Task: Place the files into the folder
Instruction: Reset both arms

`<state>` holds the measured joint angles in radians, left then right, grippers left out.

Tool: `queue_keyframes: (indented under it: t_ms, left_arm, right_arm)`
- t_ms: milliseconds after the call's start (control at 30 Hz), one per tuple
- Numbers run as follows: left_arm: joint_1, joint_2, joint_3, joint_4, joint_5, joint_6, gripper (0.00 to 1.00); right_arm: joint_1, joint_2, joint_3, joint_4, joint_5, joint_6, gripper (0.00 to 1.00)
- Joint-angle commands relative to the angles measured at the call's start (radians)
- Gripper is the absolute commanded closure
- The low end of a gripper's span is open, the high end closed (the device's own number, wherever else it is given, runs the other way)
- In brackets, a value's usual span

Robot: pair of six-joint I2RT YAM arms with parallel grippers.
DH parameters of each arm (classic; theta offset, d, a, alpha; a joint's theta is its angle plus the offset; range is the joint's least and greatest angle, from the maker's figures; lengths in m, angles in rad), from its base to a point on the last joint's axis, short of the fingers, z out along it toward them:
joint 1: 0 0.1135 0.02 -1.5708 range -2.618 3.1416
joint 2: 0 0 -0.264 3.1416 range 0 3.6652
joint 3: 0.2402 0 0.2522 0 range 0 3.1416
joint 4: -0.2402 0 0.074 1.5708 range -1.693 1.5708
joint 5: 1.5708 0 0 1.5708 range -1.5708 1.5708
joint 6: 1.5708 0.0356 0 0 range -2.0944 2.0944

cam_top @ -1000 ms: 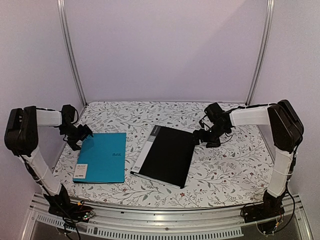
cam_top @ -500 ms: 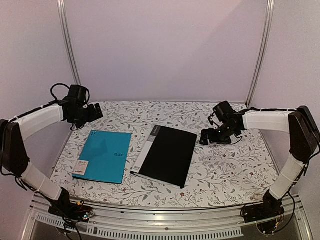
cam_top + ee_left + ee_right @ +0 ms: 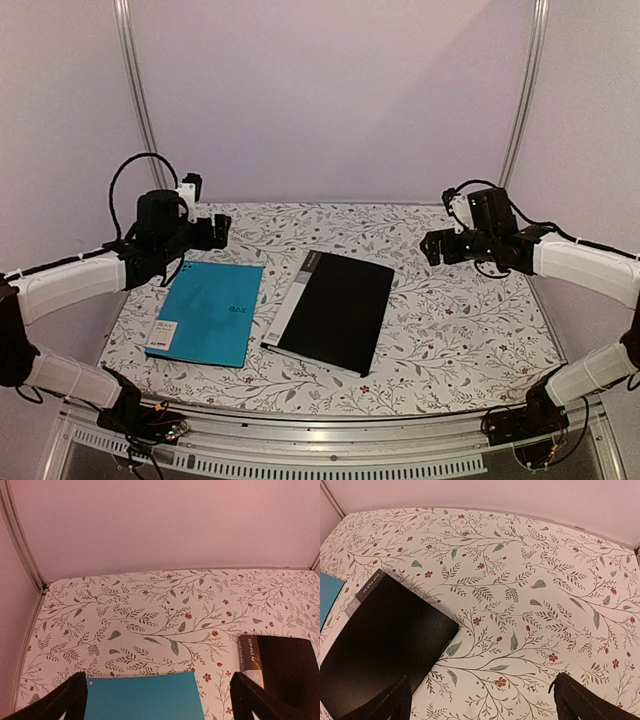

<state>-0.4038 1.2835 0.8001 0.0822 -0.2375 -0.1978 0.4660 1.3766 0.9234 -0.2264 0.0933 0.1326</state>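
- The folder (image 3: 335, 312) lies shut and flat on the table (image 3: 450, 330), at centre frame in the top view. Its pale spine label (image 3: 303, 268) is at the upper left corner.
- The teal folder (image 3: 205, 312) lies just left of it, close but apart.
- You will find no files in any view. Where they are cannot be told from these pictures.
- Handling, as a judgement: the folder looks stiff, thin and light, with a smooth cover that may slide on the table when pushed.
- It sits flush, so expect trouble getting a finger beneath it. Take the cover at the long right edge, opposite the spine, near a corner, and brace the spine side with the other arm.
- The left gripper (image 3: 218, 229) is spread wide and empty. In its wrist view, its fingers (image 3: 70, 702) stand at the bottom corners.
- The right gripper (image 3: 428, 246) is likewise spread wide, its fingers (image 3: 390, 705) holding nothing.
- Change over the last second: both grippers have lifted off the folders' upper corners. Both have gone toward the upper right. The black folder has not shifted and is unopened.
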Motion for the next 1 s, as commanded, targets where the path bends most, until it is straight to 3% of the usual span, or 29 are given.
queue_keyframes:
  t_ms: [0,300,967]
  left_arm:
    - [-0.060,-0.080,-0.059,0.172,-0.092,0.163,0.01]
    - [-0.073,-0.170,-0.130,0.214,-0.134,0.171,0.00]
    - [-0.073,-0.110,-0.090,0.158,-0.149,0.122,0.00]
  right_arm:
    - [-0.003,-0.088,-0.015,0.085,0.056,-0.083,0.01]
    - [-0.003,-0.211,-0.136,0.187,0.095,-0.115,0.01]
    - [-0.003,-0.203,-0.146,0.196,0.068,-0.105,0.01]
